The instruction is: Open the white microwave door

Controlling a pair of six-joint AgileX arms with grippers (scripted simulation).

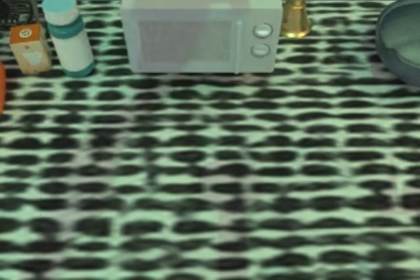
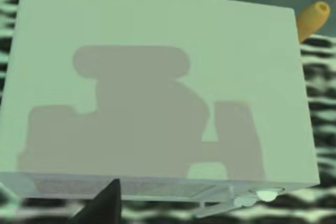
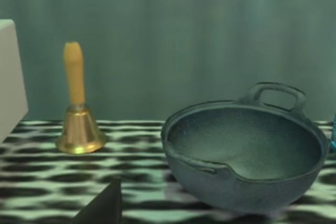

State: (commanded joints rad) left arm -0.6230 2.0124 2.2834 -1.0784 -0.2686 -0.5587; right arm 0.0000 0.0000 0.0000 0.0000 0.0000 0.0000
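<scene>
White microwave door (image 1: 186, 42) shut; left gripper (image 2: 100, 205) above microwave (image 2: 157, 77).

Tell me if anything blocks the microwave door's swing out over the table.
Nothing visible does. The patterned table in front of the white microwave door is bare; the bottle stands to the microwave's left, the bell to its right, both beside it.

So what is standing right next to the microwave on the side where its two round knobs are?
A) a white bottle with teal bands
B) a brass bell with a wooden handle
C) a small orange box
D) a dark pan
B: the brass bell stands just beside the white microwave on its knob side, at the top view's right.
</scene>
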